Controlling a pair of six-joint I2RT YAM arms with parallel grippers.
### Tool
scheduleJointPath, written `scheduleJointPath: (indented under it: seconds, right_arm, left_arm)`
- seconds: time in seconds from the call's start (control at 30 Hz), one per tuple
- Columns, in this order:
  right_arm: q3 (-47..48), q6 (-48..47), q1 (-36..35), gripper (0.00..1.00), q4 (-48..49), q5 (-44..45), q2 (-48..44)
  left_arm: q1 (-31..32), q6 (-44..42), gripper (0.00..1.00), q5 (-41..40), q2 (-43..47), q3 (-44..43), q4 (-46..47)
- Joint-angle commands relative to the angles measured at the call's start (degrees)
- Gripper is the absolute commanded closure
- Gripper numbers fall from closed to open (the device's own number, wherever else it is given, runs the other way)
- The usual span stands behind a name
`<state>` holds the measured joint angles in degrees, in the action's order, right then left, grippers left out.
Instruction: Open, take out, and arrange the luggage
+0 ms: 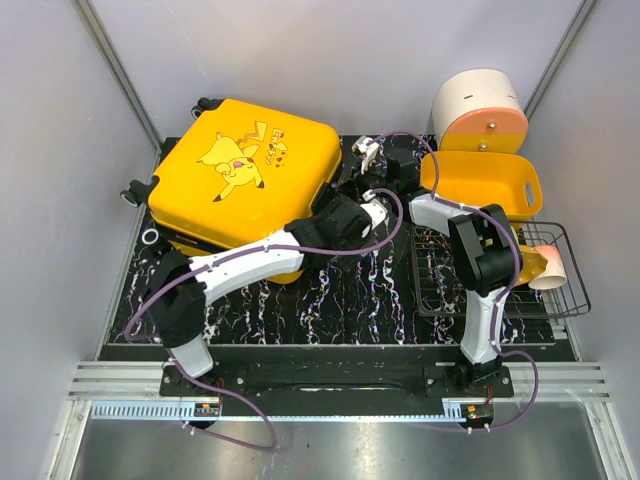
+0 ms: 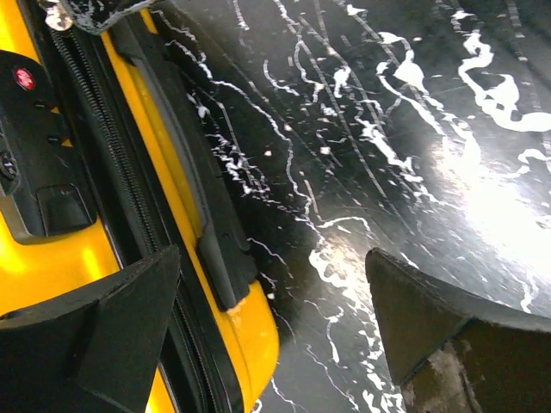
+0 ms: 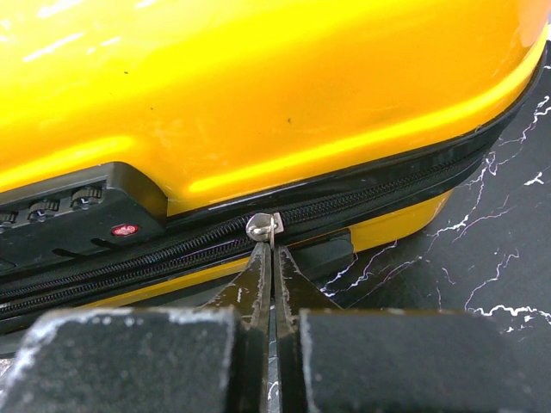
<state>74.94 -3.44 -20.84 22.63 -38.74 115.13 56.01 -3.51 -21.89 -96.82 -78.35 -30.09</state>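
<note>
The luggage (image 1: 240, 185), a glossy yellow hard-shell case with a cartoon print, lies flat on the left of the black marbled mat, lid up. In the right wrist view its side fills the frame, with the black zip and the combination lock (image 3: 77, 211). My right gripper (image 3: 273, 254) is shut on the silver zip pull (image 3: 263, 227); from above it is at the case's right edge (image 1: 366, 152). My left gripper (image 2: 275, 331) stands open over the mat beside the case's lower corner (image 2: 254, 335), holding nothing. One finger (image 2: 103, 335) overlaps the case side near the black side handle (image 2: 185, 163).
A yellow plastic basket (image 1: 530, 185) sits at the back right. Behind it is a white and orange round container (image 1: 480, 110). A black wire rack (image 1: 570, 260) at the right holds a pale cup (image 1: 550, 268). The small ring (image 1: 150, 237) at the case's left is one of its wheels.
</note>
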Motion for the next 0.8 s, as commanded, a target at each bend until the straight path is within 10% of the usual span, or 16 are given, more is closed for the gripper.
scheduleJointPath:
  seconds: [0.0, 0.77]
  right_arm:
    - [3.11, 1.24, 0.27, 1.00, 4.08, -1.95, 0.09]
    - [2.85, 1.95, 0.63, 1.00, 5.05, -2.48, 1.32]
  left_arm:
    - [-0.99, -1.76, 0.07, -7.03, -3.11, -3.92, 2.31]
    - [-2.05, -0.97, 0.11, -5.88, -8.92, -9.72, 1.61]
